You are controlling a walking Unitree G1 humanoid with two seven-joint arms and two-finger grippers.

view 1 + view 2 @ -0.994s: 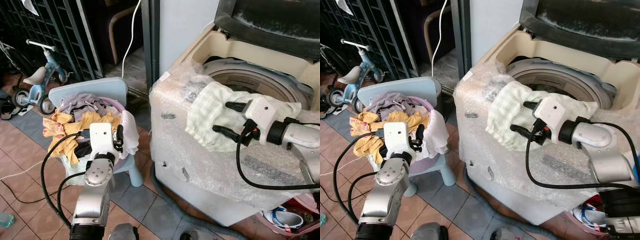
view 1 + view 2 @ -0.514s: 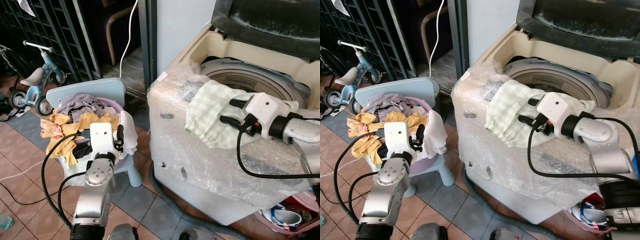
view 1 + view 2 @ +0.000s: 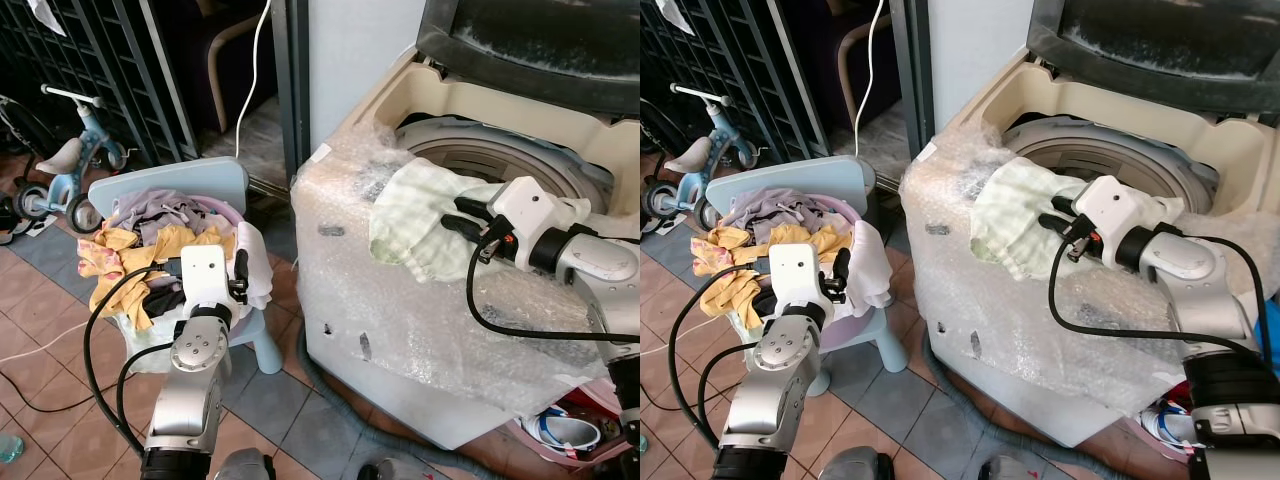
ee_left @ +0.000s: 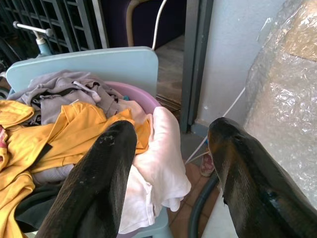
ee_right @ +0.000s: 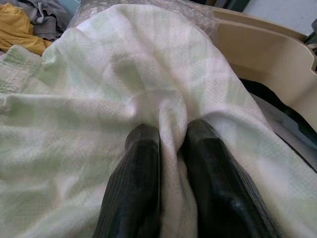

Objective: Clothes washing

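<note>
Right gripper [image 5: 171, 144] had its fingers [image 5: 136, 163] closed on a fold of the pale green checked towel [image 3: 420, 215], cloth pinched between them; towel lay draped over the bubble-wrapped front rim of the washing machine [image 3: 400, 310], its far right end at the edge of the drum opening [image 3: 500, 160], its near left end hanging down the front; lid stood open at the far side

Key relation: towel's long axis ran from near left to far right, toward the drum; the pinch sat near the drum end, with the opening just far and right of the fingers; judged that the move needed was a short carry far-right and down into the drum, the hanging end trailing over the rim, with some risk of it snagging on the wrap

Left gripper [image 4: 168, 148] hovered with fingers spread apart and holding nothing, just beside the white garment [image 4: 158, 168] on the laundry basket [image 3: 235, 210] at left, well apart from the machine; right arm was clearly the nearer to the drum
</note>
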